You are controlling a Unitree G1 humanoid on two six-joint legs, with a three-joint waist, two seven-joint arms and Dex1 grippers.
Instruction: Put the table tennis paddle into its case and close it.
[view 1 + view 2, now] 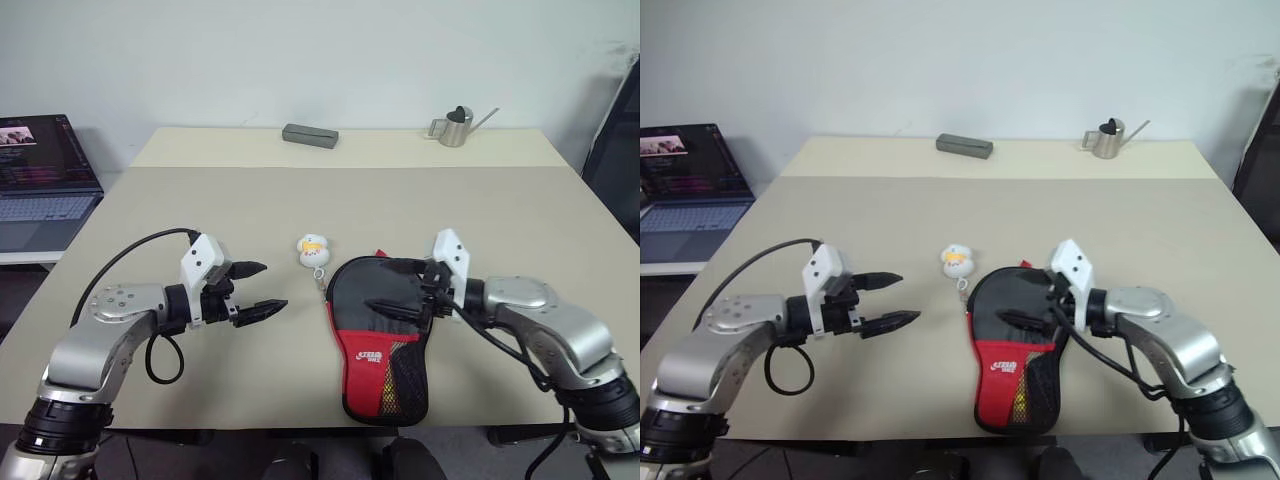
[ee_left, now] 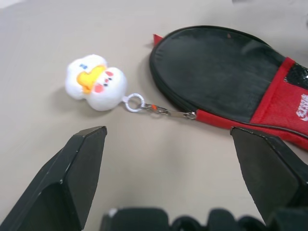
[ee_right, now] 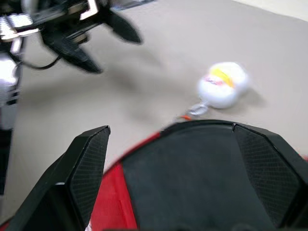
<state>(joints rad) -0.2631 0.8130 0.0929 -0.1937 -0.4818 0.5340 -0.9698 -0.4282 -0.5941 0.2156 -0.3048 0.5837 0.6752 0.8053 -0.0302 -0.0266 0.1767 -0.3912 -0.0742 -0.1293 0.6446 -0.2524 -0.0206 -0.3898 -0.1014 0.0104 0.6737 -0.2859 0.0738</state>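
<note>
Black-and-red paddle case (image 1: 382, 335) flat near front edge of beige surface (image 1: 480, 200), plush charm (image 1: 314, 250) on chain just beyond its rim. Right gripper (image 1: 395, 290) over rounded black end of case, jaws spread wide, nothing held. Left gripper (image 1: 262, 288) apart from case, jaws wide open, empty. Paddle itself not discernible. Grey box (image 1: 310, 135) and metal watering can (image 1: 458, 128) at far edge.

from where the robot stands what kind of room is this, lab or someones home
Probably an office or lab workspace, though that is a guess. A plain beige table stands against a bare white wall, an open laptop sits on a side desk to the robot's left, and a small metal watering can stands at the far edge.
</note>
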